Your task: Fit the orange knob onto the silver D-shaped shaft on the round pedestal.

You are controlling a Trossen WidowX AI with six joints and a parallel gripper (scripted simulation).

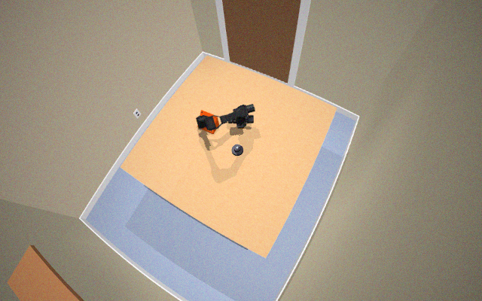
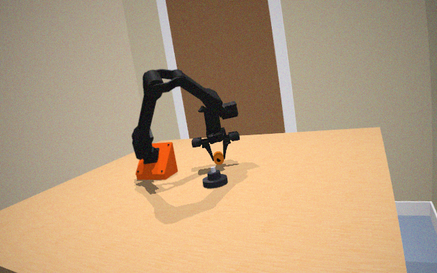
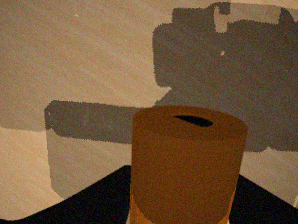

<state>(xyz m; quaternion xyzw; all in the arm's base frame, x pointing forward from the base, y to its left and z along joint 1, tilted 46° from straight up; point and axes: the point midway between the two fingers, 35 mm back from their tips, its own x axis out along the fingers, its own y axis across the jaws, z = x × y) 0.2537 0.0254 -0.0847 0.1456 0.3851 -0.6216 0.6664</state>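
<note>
My gripper (image 2: pixel 218 159) is shut on the orange knob (image 2: pixel 216 162) (image 3: pixel 187 165) and holds it above the table. The knob lies on its side between the fingertips. Its face with the dark D-shaped hole points toward the exterior camera, and the hole also shows at the knob's far end in the wrist view. The dark round pedestal (image 1: pixel 233 153) (image 2: pixel 215 182) stands on the table, nearer the exterior camera than the knob. Its silver shaft (image 2: pixel 213 168) points up, bare. The shaft's flat side is too small to make out. In the top view the arm hides the knob.
The arm's orange base (image 1: pixel 212 130) (image 2: pixel 171 164) stands on the wooden table (image 1: pixel 207 196) (image 2: pixel 283 211), left of the pedestal. The arm arches over from it. Arm shadows fall around the pedestal.
</note>
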